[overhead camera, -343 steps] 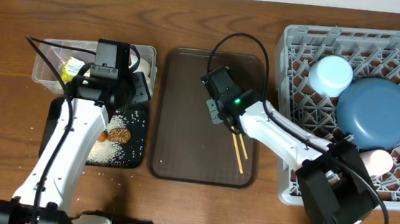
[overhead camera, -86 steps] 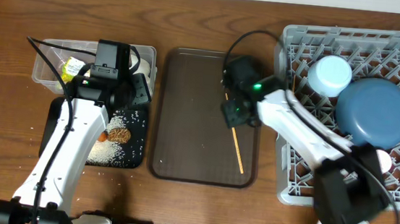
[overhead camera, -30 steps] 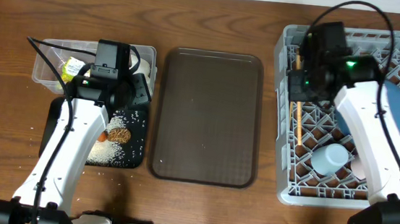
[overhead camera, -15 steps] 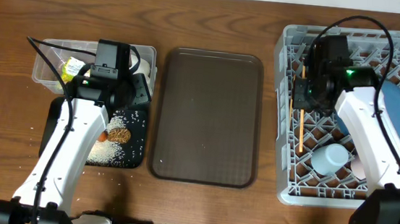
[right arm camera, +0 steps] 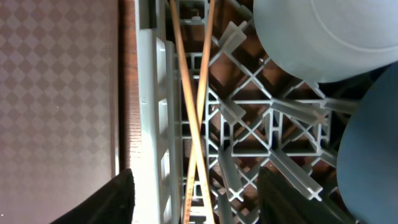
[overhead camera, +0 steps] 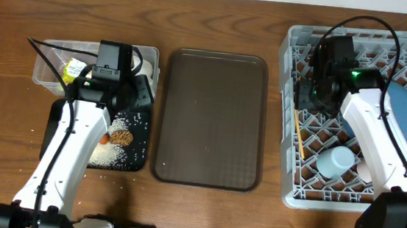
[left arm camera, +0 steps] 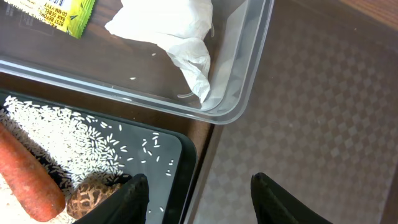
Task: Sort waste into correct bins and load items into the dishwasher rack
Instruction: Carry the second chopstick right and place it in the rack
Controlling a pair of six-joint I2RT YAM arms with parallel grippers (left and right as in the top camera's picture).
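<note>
Both fingers of the right gripper (right arm camera: 205, 208) spread wide, empty
Between them the chopsticks (right arm camera: 195, 134) lie crossed in the dishwasher rack (right arm camera: 149, 93) by its wall — best to rise straight up, clear of the sticks; left gripper (left arm camera: 198, 202) gapes too

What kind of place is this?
Probably a robot test table, set up like kitchen clean-up: two robot arms, a dishwasher rack holding a blue plate, and a black tray of spilled rice.
</note>
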